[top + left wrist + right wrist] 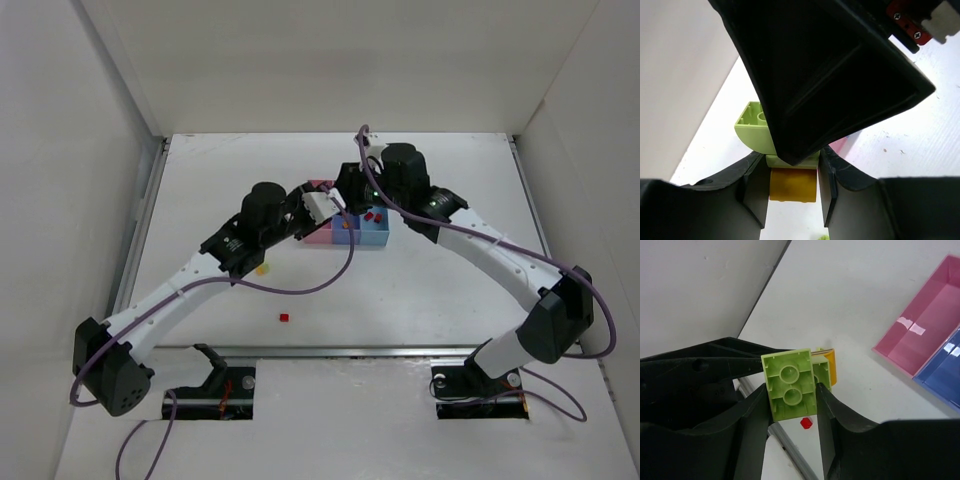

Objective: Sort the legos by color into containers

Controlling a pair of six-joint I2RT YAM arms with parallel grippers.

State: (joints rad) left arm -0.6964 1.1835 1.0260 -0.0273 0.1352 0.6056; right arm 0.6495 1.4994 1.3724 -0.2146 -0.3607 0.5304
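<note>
Legos are only partly sorted. The main piece in hand is a clump (799, 382) of joined bricks, held in the air between both arms near the pink end of the tray (345, 243). The right claw (791, 412) is closed narrowly on the clump's lime-green brick (788, 385). The left claw (791, 197) pinches the yellow-orange brick (792, 184) stacked against it. With a grip at each end, this looks like a bid to pull the clump apart.

Done so far, as far as can be seen: two red legos (373, 214) lie in the light blue bin (383, 238). A small orange speck (345, 226), too small to be sure of, sits in the blue-violet bin (345, 240). The visible part of the pink bin (925, 335) holds nothing.

Left to do: a red brick (284, 317) and a yellowish one (262, 268) lie loose on the bench (430, 290), well apart from the tray. The clump's own colours also need splitting.

The bricks are hard, glossy moulded plastic. The green one shows its hollow underside, with two round tubes inside thin ribbed walls. From the left wrist another lime piece (754, 131) shows a curved flank. The bins are thin-walled, smooth and shiny, catching highlights, while the bench is matte white.
</note>
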